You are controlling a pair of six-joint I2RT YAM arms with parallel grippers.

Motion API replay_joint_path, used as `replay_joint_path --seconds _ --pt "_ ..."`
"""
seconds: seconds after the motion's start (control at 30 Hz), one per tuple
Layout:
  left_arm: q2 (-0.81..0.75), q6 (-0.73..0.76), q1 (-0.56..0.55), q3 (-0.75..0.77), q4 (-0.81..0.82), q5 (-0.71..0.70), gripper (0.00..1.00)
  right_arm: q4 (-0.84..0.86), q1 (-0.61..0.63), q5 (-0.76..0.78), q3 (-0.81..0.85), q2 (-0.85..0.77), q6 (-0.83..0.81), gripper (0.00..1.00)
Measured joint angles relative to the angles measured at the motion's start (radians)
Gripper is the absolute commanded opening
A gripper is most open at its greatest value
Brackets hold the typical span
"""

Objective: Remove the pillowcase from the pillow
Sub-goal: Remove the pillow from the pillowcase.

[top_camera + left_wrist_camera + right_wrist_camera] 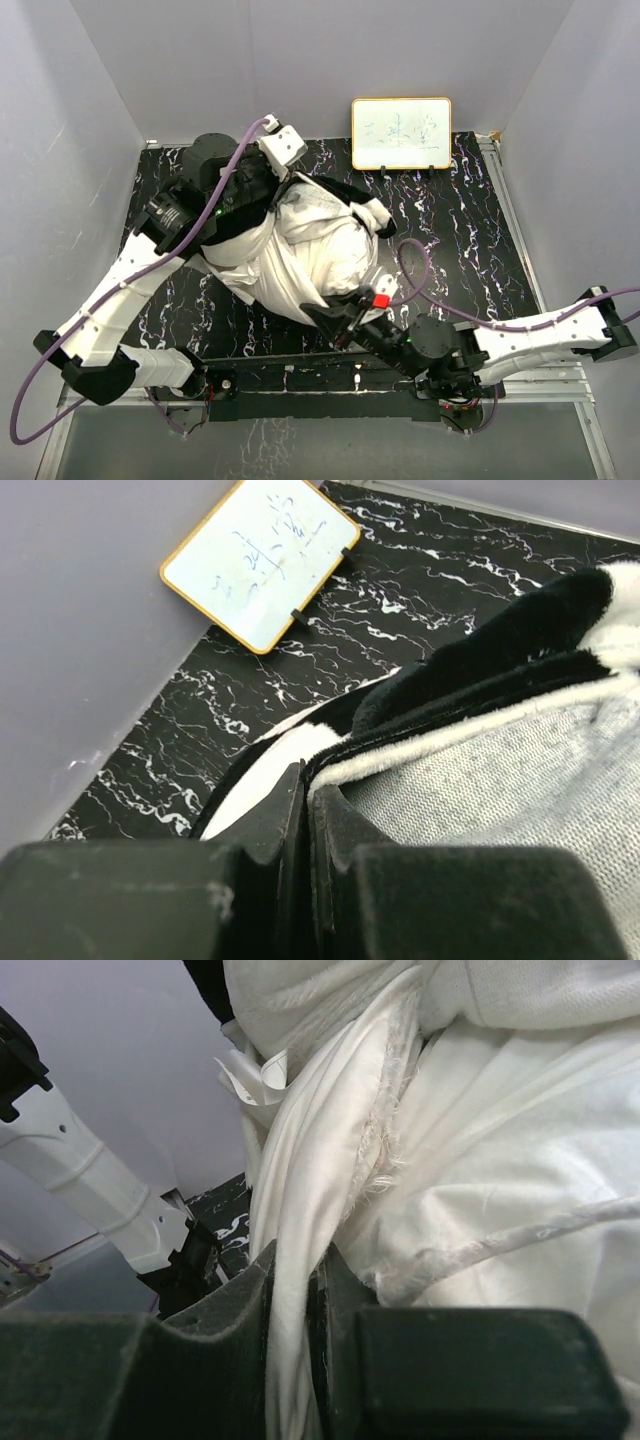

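- The left end effector [308, 792] was closed tight on the edge of the pillowcase [500, 630], pinching the plush hem where the grey inner side showed; it held nothing else.
- The right end effector [297, 1260] was nearly closed, clamped on a thin fold of the pillow [500, 1160] at its near end, just beside a frayed seam [385, 1150].
- In the overhead view the pillow lay across the middle of the desk [480, 240], mostly bare; the pillowcase was bunched over its far left end, so the job looked well along but not finished.
- Risk: the fold in the right hold was thin and smooth; a strong pull from the far side could draw it out, and the pillow would then travel with the cover instead of leaving it.
- Risk: the frayed seam sat close to the pinch; strain there could tear it.
- Risk: the bunched cover could catch on the pillow's plump far corner; pulling harder might make the plush hem slip from the left hold.
- Risk: the whiteboard [401, 133] stood near on the far side; a wide swing of the cover could knock it over.
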Motion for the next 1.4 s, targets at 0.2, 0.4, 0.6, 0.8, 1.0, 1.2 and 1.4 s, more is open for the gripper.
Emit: replay_joint_path --seconds 0.2,0.4,0.6,0.8,1.0,1.2,1.4 --pt "0.052 -0.009 0.0 0.004 0.007 0.024 0.0 -0.131 0.0 0.006 -0.003 -0.15 -0.008 0.35" --pt "0.068 0.059 0.069 0.002 0.094 -0.058 0.0 -0.29 0.001 -0.104 0.129 -0.164 -0.108 0.63" --pt "0.119 0.086 0.129 0.074 0.13 -0.138 0.0 -0.418 0.001 -0.209 0.513 0.045 -0.327 0.8" --pt "0.151 0.084 0.141 0.129 0.101 -0.145 0.0 -0.5 0.001 -0.188 0.636 0.065 -0.55 0.87" --pt "0.159 0.052 0.141 0.177 0.034 -0.106 0.0 -0.523 0.001 -0.142 0.82 0.105 -0.702 0.92" --pt "0.186 0.001 0.142 0.252 -0.059 0.003 0.0 -0.662 -0.135 -0.248 1.058 0.301 -0.734 0.91" --pt "0.2 -0.035 0.142 0.299 -0.134 0.06 0.0 -0.899 -0.373 -0.478 1.198 0.585 -0.717 0.91"
